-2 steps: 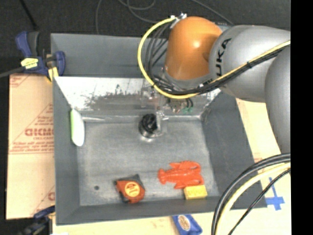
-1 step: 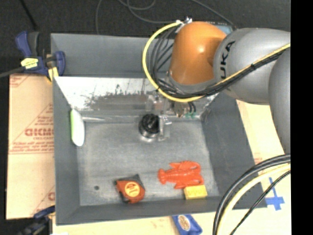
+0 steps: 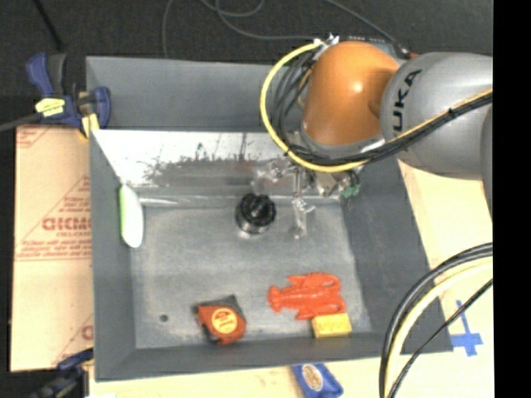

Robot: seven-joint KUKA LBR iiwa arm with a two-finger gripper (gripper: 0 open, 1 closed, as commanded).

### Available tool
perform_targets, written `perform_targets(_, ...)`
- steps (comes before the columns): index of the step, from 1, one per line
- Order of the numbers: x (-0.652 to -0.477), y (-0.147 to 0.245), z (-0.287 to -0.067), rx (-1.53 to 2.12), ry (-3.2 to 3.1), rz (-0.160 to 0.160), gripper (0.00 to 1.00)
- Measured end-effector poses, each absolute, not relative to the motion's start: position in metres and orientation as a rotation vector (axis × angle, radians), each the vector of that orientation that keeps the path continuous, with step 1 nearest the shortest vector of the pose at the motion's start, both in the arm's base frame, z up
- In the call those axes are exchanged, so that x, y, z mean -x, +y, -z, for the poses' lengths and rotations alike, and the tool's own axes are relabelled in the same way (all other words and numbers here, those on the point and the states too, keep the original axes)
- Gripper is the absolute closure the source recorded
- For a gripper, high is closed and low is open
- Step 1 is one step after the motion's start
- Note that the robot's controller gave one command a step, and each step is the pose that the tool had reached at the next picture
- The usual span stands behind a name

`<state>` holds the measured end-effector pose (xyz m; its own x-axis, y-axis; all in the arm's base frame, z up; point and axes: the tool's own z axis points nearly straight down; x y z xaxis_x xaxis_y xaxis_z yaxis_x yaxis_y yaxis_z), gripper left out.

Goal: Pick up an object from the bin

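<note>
Black and round, a small knob-like thing sits on the bin floor toward the far side, a little right of the middle, close under the far wall. The gripper hangs just to its right, low over the floor, near the knob but not visibly round it. From this angle it cannot be told whether the gripper is open or closed, and nothing can be seen held in it. Above it bulges the orange cover on the wrist, ringed by yellow and black cables, with the grey arm running off to the right.

The bin has a dull grey metal floor, speckled and scuffed, with one small dark spot toward the near left. Its far wall shines pale and carries dark scratch marks. Against the left wall lies a white oblong thing with a green edge. Along the near side, well apart from the gripper, lie an orange tape measure, a red lobster toy and, touching the lobster's near right end, a yellow block.

Beyond the far rim the ground is dark, and a thin cable loops across it.
</note>
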<state>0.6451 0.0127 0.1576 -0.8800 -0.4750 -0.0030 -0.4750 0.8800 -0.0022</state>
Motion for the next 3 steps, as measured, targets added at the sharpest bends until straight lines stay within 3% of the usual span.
perform_targets(1,-0.63,0.003,-0.123,0.985,2.976,0.004,0.0)
perform_targets(2,-0.642,0.009,-0.083,0.856,3.012,0.001,0.0)
perform_targets(3,-0.646,0.004,-0.07,0.742,3.043,-0.002,0.0)
